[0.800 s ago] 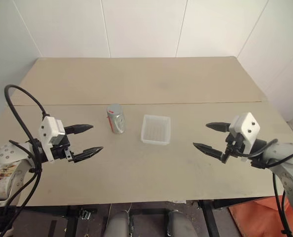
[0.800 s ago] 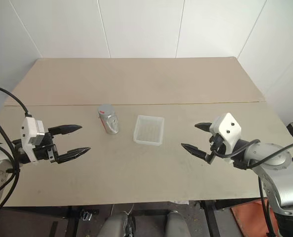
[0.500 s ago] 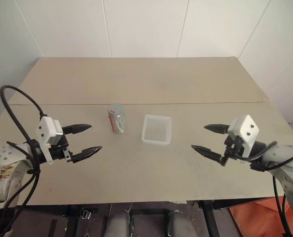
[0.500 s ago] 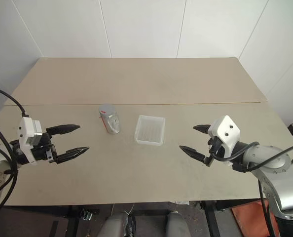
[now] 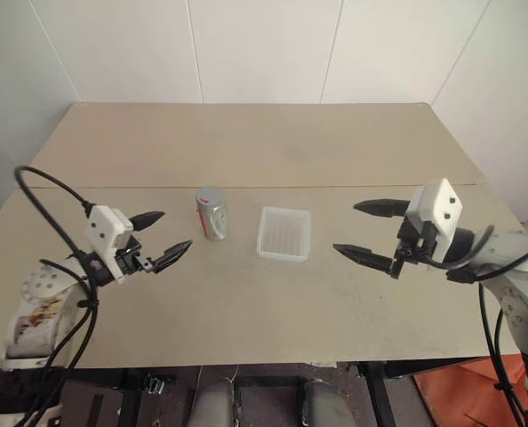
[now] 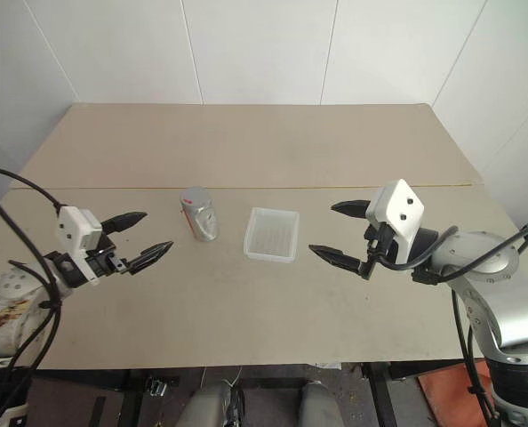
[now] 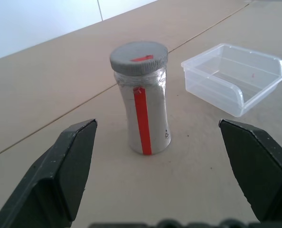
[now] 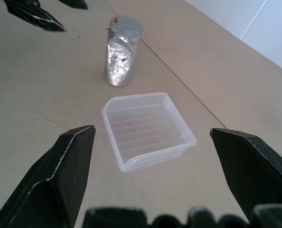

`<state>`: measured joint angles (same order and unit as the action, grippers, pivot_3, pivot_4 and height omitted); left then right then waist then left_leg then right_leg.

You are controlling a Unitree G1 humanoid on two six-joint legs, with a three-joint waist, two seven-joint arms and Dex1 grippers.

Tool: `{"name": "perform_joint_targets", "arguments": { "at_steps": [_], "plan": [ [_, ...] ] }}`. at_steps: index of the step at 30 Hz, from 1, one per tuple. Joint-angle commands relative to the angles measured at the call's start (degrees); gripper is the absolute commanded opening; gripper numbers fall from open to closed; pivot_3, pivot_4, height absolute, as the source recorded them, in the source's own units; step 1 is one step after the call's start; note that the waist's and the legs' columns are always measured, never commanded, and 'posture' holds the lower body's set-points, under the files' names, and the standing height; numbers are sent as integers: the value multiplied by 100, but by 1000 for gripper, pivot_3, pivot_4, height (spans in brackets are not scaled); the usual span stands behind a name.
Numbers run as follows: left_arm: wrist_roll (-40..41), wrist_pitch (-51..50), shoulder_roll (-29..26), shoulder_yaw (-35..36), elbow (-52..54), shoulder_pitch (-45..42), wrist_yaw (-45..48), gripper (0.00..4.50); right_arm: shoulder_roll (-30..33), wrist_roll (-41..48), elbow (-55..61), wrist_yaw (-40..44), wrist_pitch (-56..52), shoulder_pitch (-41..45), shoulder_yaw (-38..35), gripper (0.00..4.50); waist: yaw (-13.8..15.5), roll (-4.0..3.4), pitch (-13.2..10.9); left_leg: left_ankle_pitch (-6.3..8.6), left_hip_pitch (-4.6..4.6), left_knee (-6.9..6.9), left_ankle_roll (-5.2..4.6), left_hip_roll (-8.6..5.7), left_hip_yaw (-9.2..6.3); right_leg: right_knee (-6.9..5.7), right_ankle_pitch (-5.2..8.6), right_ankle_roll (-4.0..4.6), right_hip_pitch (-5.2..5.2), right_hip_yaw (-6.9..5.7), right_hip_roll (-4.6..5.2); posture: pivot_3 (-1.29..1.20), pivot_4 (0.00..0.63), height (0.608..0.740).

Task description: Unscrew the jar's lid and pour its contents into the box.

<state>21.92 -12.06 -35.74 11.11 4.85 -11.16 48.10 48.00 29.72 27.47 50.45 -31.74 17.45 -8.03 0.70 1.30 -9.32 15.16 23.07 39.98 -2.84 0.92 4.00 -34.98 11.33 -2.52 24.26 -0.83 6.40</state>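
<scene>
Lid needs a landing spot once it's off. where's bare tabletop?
Free: the far half of the table beyond the seam, and the near strip in front of the jar and box. Tight: the narrow gap between jar and box.

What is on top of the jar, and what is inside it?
The grey lid sits on the upright jar, with a red stripe across the lid and down the side. The inside cannot be seen: the lid covers the mouth and the wall is silvery.

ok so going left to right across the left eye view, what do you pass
open left gripper with two black fingers → small silvery jar with its grey screw lid on → shallow translucent white plastic box → open right gripper
</scene>
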Motion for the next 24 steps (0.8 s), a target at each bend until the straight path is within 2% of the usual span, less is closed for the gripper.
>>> {"name": "perform_joint_targets", "arguments": {
  "at_steps": [1,9,21,24],
  "plan": [
    [-237,354,184,-110,-365,-325,-229,4487,32,16,132,-38,-12,176,31,4500,0,1,0,0,-1,0,0,0,0,-1,0,0,0,0,0,0,150,740],
    [-686,911,788,-381,-1144,-926,-733,4487,76,-14,132,120,154,302,71,4500,-7,1,0,0,4,1,0,-1,-1,1,-1,0,1,-1,1,0,150,740],
    [-1237,1473,1611,-620,-2554,-1956,-1594,4487,-23,-44,388,-63,278,202,-45,4500,-9,3,0,1,9,5,-2,-5,-5,1,-4,-4,0,-6,2,0,150,740],
    [-1241,1457,1660,-644,-2698,-2040,-1559,3902,-33,-25,494,-141,275,155,-115,4500,-9,3,0,1,9,5,-2,-4,-5,1,-4,-4,1,-6,2,0,150,740]
  ]
}}
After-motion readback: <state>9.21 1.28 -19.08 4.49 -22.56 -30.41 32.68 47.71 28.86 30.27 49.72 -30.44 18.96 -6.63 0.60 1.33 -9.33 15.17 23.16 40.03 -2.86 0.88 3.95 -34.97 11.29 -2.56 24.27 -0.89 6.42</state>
